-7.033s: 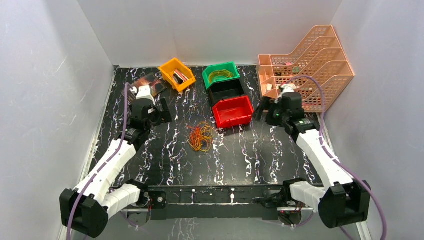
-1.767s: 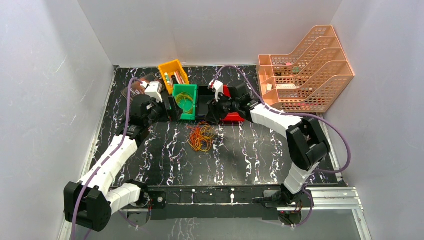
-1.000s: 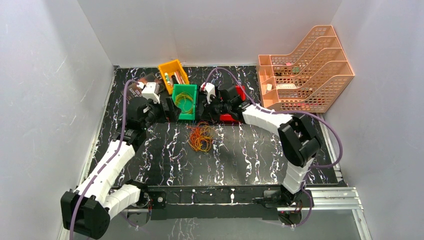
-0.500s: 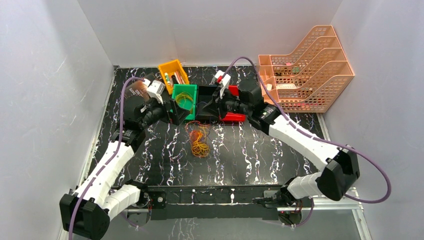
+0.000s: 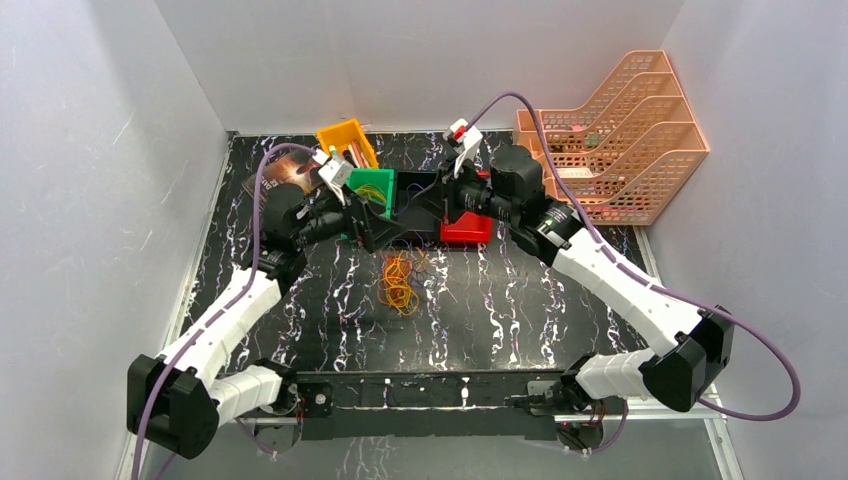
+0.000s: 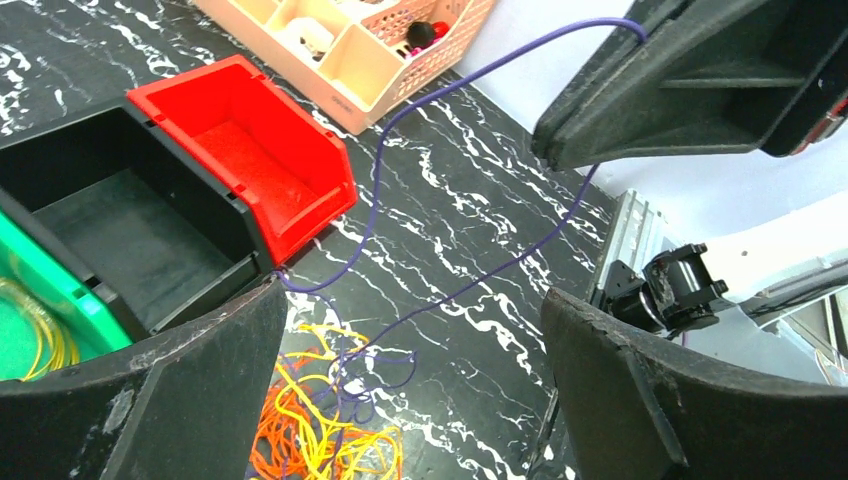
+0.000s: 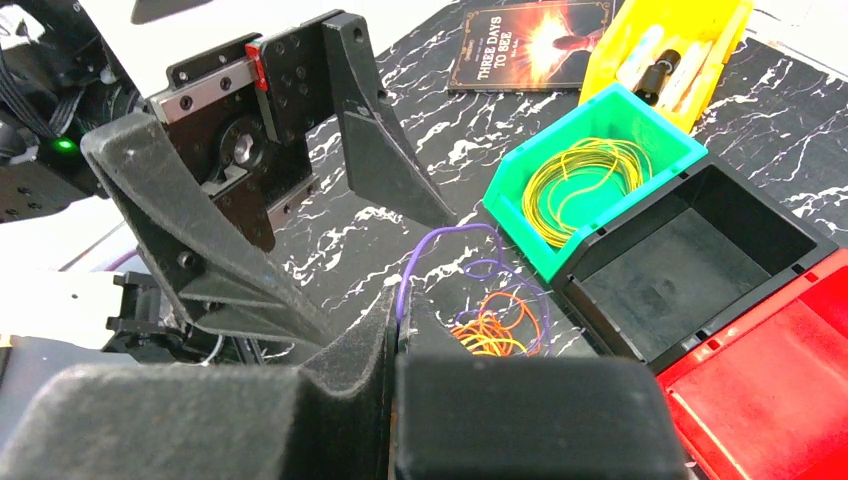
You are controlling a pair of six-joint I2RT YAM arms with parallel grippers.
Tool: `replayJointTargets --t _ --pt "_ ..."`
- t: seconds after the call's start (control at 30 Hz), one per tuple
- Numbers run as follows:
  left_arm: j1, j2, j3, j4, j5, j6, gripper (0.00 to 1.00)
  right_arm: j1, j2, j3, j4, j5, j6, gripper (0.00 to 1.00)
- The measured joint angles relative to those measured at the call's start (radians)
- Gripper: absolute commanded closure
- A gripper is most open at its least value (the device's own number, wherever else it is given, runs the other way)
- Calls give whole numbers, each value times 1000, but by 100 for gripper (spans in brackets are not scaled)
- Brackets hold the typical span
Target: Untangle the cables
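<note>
The cables (image 5: 398, 282) lie as a tangled bunch of thin yellow and orange loops on the black table, just in front of the bins. A thin purple cable (image 6: 470, 280) rises out of the bunch (image 6: 320, 440) to my right gripper (image 7: 398, 320), which is shut on it. The strand (image 7: 405, 285) comes out at the fingertips. In the top view the right gripper (image 5: 432, 207) hangs above and behind the bunch. My left gripper (image 6: 400, 400) is wide open over the bunch with nothing between its fingers (image 6: 150, 400). It (image 5: 378, 230) sits left of the right gripper.
Green bin (image 7: 590, 175) with a yellow wire coil, black bin (image 7: 690, 260) and red bin (image 7: 780, 390) stand in a row behind the bunch. A yellow bin (image 5: 345, 140) and a book (image 7: 530, 45) are at the back left. A peach organiser (image 5: 620, 130) stands back right.
My right gripper has risen and drawn back with the purple cable, pulling it out of the bunch. My left gripper has swung right, over the bunch. The bunch has shifted slightly.
</note>
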Motion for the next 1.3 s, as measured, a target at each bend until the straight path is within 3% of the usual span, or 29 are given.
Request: replayJointTargets --t 0.6,1.3 --pt "-74 152 58 124 -34 2 2 0 16 46 -65 18 41 100" --pt "-124 203 100 187 101 27 2 0 13 47 -131 98 -89 100"
